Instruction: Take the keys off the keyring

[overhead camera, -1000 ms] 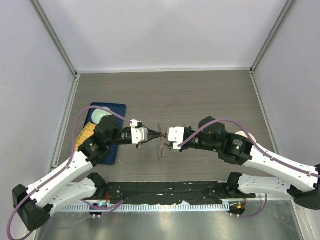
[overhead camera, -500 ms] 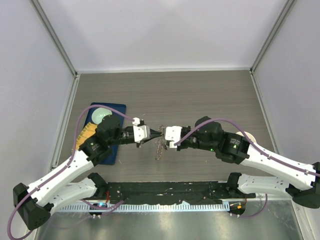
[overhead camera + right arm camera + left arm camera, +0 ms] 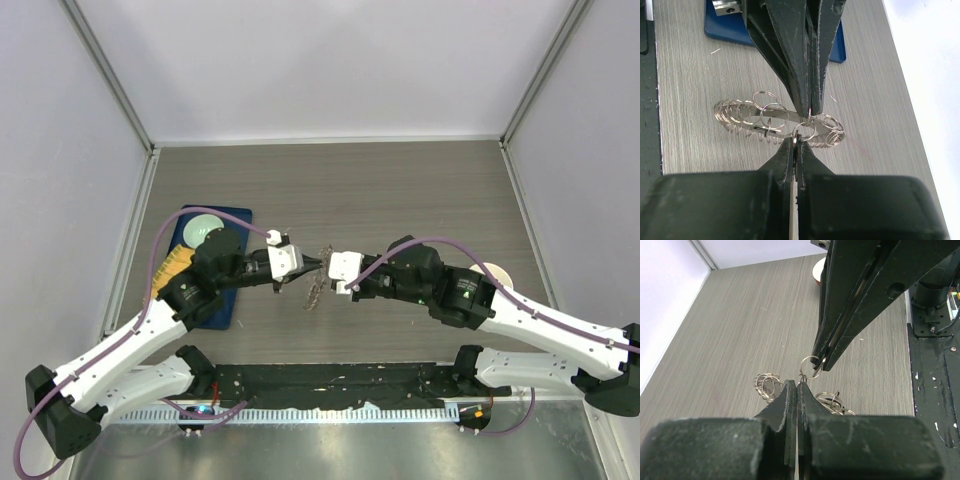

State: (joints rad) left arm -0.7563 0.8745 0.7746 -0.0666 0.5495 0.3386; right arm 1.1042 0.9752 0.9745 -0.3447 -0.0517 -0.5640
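Observation:
The keyring is a grey-brown ring fringed with several small wire loops. It hangs tilted well above the table under both grippers, and also shows in the right wrist view. My left gripper and right gripper meet tip to tip at the table's middle. A small split ring on the keyring's fringe lies between them. In the right wrist view my right gripper is shut on it. In the left wrist view my left gripper is shut on a wire loop joined to it. No black-headed keys show.
A blue tray with a pale round dish and an orange brush-like thing lies at the left, partly under my left arm. A white round object sits by my right arm. A black strip runs along the near edge.
Both grippers have stayed shut and barely moved. The right arm has stayed almost in place. The hanging keyring has swung a little to the left.

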